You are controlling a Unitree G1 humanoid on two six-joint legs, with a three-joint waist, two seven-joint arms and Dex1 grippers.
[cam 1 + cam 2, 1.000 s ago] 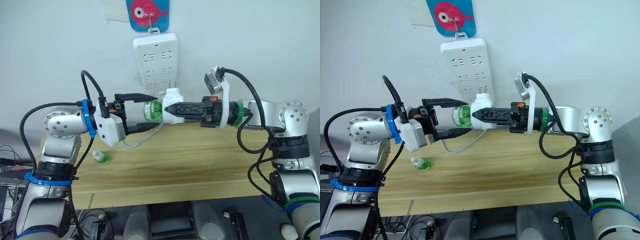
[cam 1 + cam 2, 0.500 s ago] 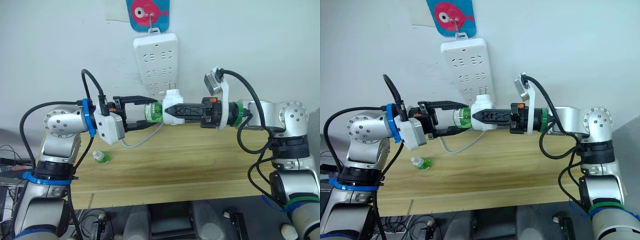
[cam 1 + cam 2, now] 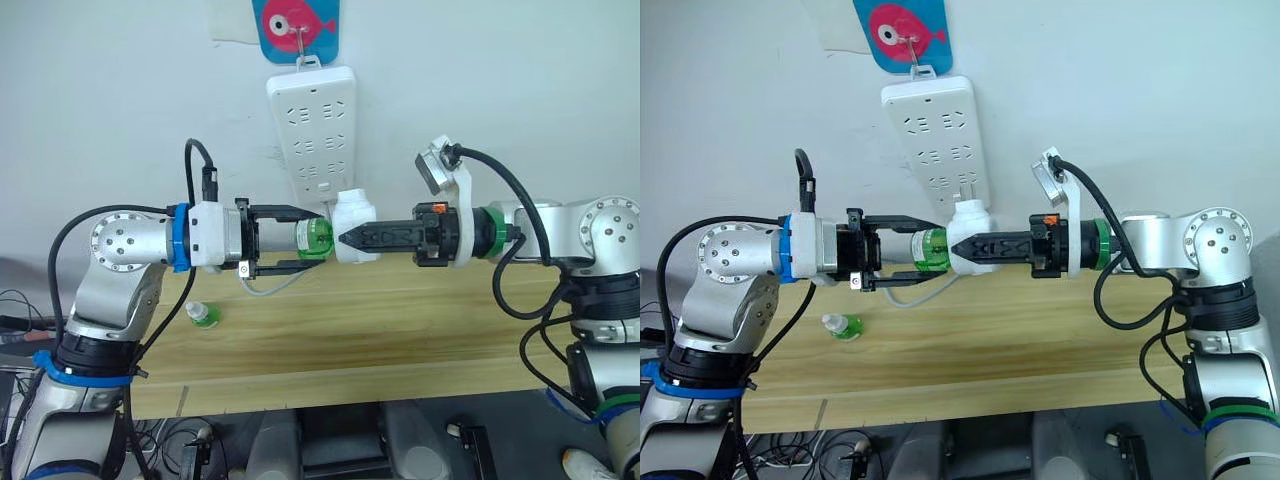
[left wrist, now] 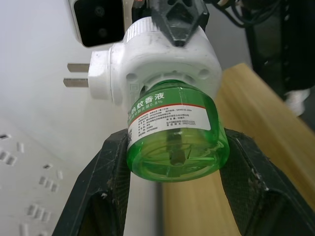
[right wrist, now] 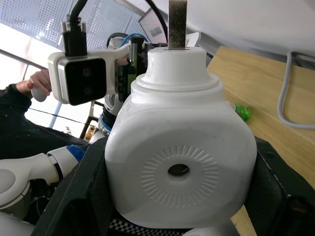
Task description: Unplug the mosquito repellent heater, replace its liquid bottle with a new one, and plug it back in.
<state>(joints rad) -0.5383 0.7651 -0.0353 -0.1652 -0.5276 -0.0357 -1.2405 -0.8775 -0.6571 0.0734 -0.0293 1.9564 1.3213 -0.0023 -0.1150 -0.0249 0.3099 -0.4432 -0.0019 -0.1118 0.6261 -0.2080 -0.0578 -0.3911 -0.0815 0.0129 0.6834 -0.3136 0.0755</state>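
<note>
I hold the mosquito repellent heater (image 3: 354, 213) in the air above the wooden table (image 3: 400, 320), clamped between the black fingers of my right claw (image 3: 352, 238), its plug prongs (image 4: 76, 74) bare and out of the white power strip (image 3: 311, 125) on the wall behind. Its liquid bottle (image 3: 315, 238), green and capless, is screwed into the heater and sticks straight out toward my left claw (image 3: 305, 238). The bottle's long axis lies level, in line with both forearms, so the two claws face each other along it. My left fingers (image 4: 106, 187) sit either side of the bottle's base, touching or very nearly so; I judge them closed on it, ready to twist it free. The new one (image 3: 202, 314), white-capped, lies on the table below my left claw, nearer that arm.
</note>
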